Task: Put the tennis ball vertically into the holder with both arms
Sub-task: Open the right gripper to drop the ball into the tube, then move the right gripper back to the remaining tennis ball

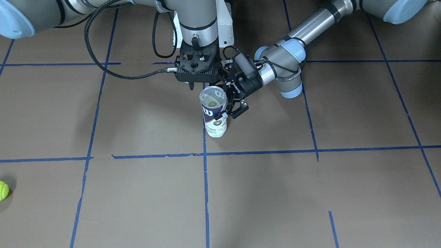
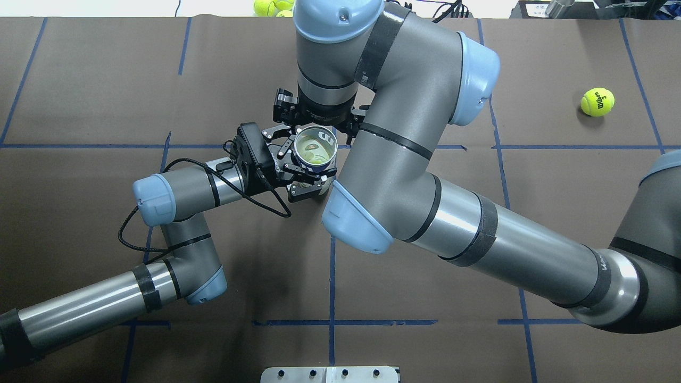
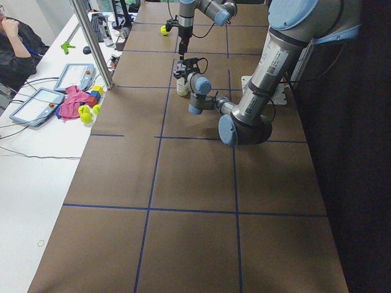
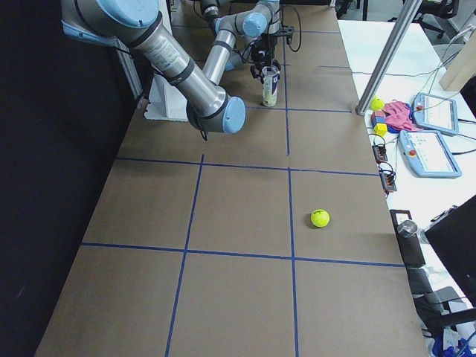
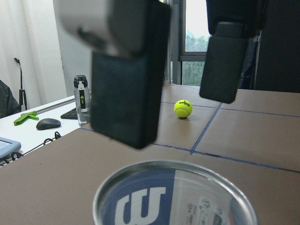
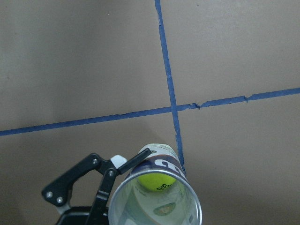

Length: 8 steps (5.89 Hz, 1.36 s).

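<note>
The holder (image 1: 214, 115) stands upright at the table's middle, a clear can with a navy-and-white "W" label. A yellow-green tennis ball (image 6: 154, 180) lies inside it, also seen through the open top in the overhead view (image 2: 311, 154). My left gripper (image 1: 225, 113) comes in level from the side and has its open fingers around the holder's body; one white pad (image 6: 119, 161) presses the can wall. My right gripper (image 5: 183, 117) hangs straight above the holder's rim (image 5: 173, 168), its fingers (image 5: 126, 98) wide apart and empty.
A second tennis ball (image 2: 597, 101) lies loose on the brown mat far toward my right side, also in the front view (image 1: 2, 190). The white pedestal base (image 2: 330, 374) is at the near edge. A side bench holds tablets (image 4: 439, 149) and a bottle (image 5: 81, 98).
</note>
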Available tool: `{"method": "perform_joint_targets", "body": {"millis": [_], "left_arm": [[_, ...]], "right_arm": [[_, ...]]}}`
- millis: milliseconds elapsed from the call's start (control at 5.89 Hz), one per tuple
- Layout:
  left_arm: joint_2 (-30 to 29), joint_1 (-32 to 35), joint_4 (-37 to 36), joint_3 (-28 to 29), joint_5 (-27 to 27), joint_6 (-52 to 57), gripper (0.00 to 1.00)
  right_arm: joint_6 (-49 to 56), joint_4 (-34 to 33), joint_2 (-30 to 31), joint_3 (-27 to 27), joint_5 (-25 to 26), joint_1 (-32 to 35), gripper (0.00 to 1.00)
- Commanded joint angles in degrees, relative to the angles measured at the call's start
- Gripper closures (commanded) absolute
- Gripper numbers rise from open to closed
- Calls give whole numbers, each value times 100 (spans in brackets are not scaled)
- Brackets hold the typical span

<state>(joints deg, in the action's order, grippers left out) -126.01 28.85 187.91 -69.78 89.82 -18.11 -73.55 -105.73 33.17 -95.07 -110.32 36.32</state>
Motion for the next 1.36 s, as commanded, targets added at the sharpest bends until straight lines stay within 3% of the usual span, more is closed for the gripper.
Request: {"method": "perform_joint_targets", "body": {"millis": [0, 510, 850, 1189], "left_arm": [[6, 15, 9, -9, -9, 0, 11], [59, 68, 53, -9, -26, -9, 11], [68, 77, 70, -9, -26, 0, 10], [68, 77, 70, -9, -26, -9, 10]], "right_arm": [[540, 17, 162, -12, -33, 120, 0], [1857, 61, 697, -20, -628, 891, 0], [3173, 830, 1705, -20, -841, 1603, 0], [5130, 905, 2558, -3, -981, 2463, 0]]}}
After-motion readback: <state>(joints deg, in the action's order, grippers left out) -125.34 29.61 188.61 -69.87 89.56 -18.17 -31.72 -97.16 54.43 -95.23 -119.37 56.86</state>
